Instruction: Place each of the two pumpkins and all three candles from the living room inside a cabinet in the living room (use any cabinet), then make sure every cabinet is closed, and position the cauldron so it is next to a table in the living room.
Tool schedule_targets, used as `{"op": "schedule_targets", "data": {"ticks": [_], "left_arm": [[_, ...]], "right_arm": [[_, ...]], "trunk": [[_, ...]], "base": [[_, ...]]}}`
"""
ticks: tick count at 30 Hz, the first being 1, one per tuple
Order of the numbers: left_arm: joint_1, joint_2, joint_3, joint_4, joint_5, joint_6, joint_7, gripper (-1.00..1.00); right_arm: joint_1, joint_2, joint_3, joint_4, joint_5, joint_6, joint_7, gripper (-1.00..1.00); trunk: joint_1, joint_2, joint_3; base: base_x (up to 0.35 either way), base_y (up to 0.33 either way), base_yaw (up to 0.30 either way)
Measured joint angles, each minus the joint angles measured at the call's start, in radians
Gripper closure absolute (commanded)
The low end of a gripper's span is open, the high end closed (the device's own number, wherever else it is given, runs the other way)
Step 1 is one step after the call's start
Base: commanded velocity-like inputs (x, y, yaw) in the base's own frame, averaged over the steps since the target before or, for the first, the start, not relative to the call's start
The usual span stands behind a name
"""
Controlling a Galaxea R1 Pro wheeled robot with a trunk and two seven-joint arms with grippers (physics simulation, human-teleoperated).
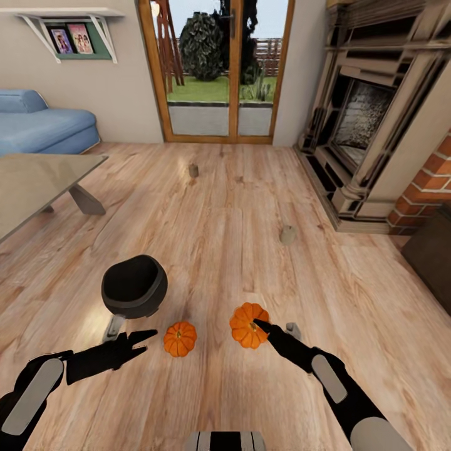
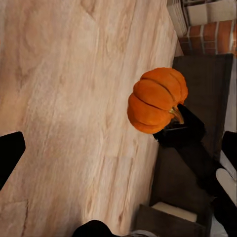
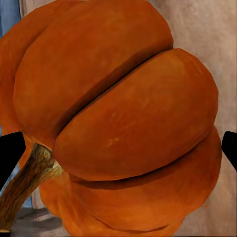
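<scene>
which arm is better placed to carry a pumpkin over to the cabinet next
Right. The right gripper is already around a pumpkin held off the floor, and the dark cabinet lies on its side; the left gripper holds nothing.

Open wooden floor (image 1: 225, 250) stretches ahead toward the glass doors (image 1: 225, 69), broken only by two small candles (image 1: 193, 170) (image 1: 287, 235) standing well apart. The cauldron (image 1: 134, 286) sits just ahead of the left pincer (image 1: 141, 339), blocking a straight reach forward on that side. One pumpkin (image 1: 180, 339) lies in the gap between the arms. The other pumpkin (image 1: 248, 324) is between the fingers of the right pincer (image 1: 260, 326). The desk (image 1: 37, 181) bounds the left side; the fireplace (image 1: 369, 125) and dark cabinet (image 1: 432, 257) wall off the right.
</scene>
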Motion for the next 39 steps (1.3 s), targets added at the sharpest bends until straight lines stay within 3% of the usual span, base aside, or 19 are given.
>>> {"op": "schedule_targets", "data": {"ticks": [3,7,18,20,25,39], "left_arm": [[-0.002,-0.001,0.001,0.067,-0.012,-0.005,-0.059,-1.00],[-0.009,0.000,0.001,0.115,-0.013,-0.013,-0.076,-1.00],[-0.012,0.001,0.002,0.120,-0.003,-0.029,-0.098,-1.00],[-0.013,0.004,0.002,0.120,-0.007,-0.030,-0.143,-1.00],[-0.017,0.042,0.002,0.125,-0.009,-0.030,-0.214,-1.00],[-0.029,0.042,0.001,0.127,-0.011,-0.030,-0.227,-1.00]], "right_arm": [[0.001,0.000,0.000,-0.082,-0.007,0.053,-0.003,1.00],[0.001,-0.001,-0.020,-0.108,-0.013,0.066,-0.002,1.00],[0.002,-0.023,-0.085,-0.116,-0.047,0.079,0.001,1.00],[0.002,-0.023,-0.087,-0.114,-0.047,0.078,0.001,1.00],[0.002,-0.025,-0.088,-0.116,-0.047,0.077,0.001,1.00],[0.002,-0.023,-0.087,-0.117,-0.047,0.072,0.001,1.00]], "trunk": [[0.001,-0.001,-0.012],[0.003,-0.002,-0.027],[0.008,-0.004,-0.070],[0.009,-0.005,-0.077],[0.011,-0.006,-0.097],[0.018,-0.009,-0.151]], "base": [[0.000,0.000,0.000],[0.000,0.000,0.000],[0.000,0.000,0.000],[0.000,0.000,0.000],[0.000,0.000,0.000],[0.000,0.000,0.000]]}}
